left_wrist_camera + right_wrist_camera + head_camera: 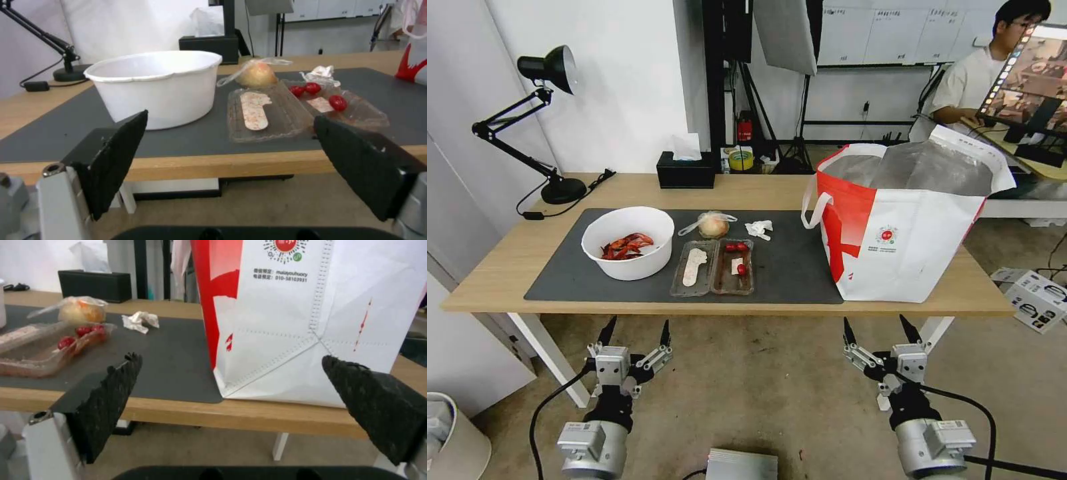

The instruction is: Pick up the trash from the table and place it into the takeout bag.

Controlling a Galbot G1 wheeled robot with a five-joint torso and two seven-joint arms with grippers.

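Note:
On the dark grey mat (787, 267) of the light-wood table (500, 267) stand a white bowl (627, 241) (158, 86) of red crayfish shells, a clear clamshell tray (714, 267) (285, 111) (49, 350) with red bits, a small clear bag (712, 225) (257, 74) (79, 309) holding a beige lump, and a crumpled white tissue (759, 229) (321, 72) (141, 320). The white-and-red takeout bag (904, 223) (311, 316) stands open at the table's right end. My left gripper (635, 331) (231, 136) and right gripper (882, 328) (231, 376) hang open in front of the table's front edge, both empty.
A black tissue box (686, 172) and a black desk lamp (544, 120) stand at the table's back. A white bin (454, 437) sits on the floor at left, a cardboard box (1037, 300) at right. Open floor lies in front of the table.

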